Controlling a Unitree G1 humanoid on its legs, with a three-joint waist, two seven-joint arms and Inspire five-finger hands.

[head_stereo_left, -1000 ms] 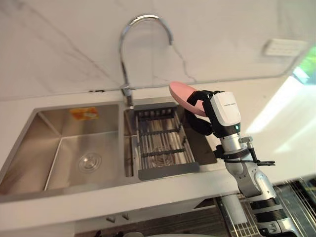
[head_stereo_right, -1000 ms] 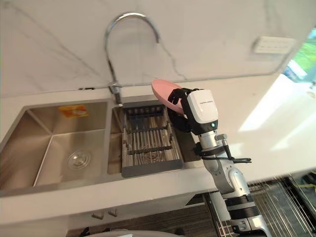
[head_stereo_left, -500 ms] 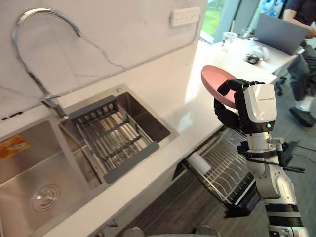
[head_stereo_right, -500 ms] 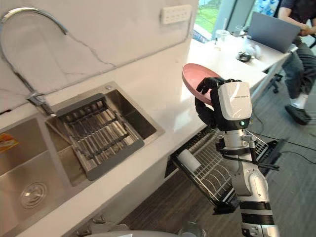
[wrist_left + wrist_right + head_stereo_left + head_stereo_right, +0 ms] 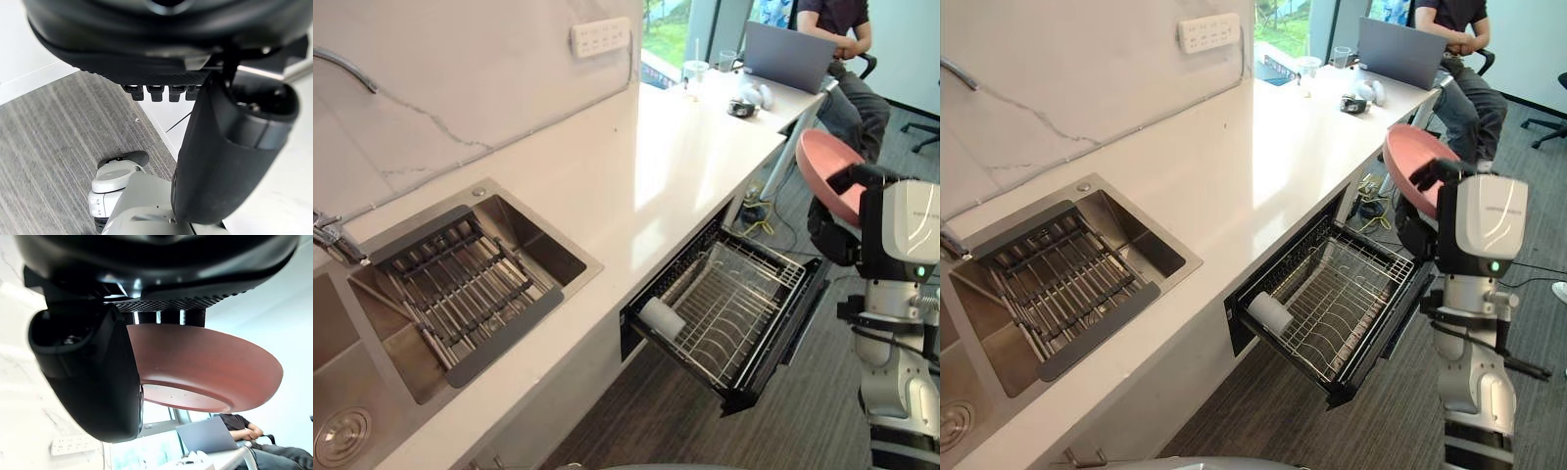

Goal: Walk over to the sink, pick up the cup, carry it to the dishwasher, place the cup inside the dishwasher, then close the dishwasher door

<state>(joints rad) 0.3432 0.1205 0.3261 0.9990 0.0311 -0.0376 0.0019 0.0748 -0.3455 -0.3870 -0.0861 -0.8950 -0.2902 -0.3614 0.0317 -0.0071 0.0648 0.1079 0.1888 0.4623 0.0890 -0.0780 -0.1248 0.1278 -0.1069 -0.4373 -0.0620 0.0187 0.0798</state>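
At upper left, the frame edge cuts off the faucet [image 5: 347,72]. At upper right, the person [image 5: 837,24] is cropped at the head. The pink bowl [image 5: 824,162] is partly hidden by the fingers of the right robot hand [image 5: 830,235].

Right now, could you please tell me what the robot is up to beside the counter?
The right robot hand is curled round a pink bowl, held up beside the open dishwasher. The wire rack is pulled out, with a white cup lying on its side in it; the bowl is not yet in. The left robot hand hangs over the carpet. A person sits at a laptop beyond.
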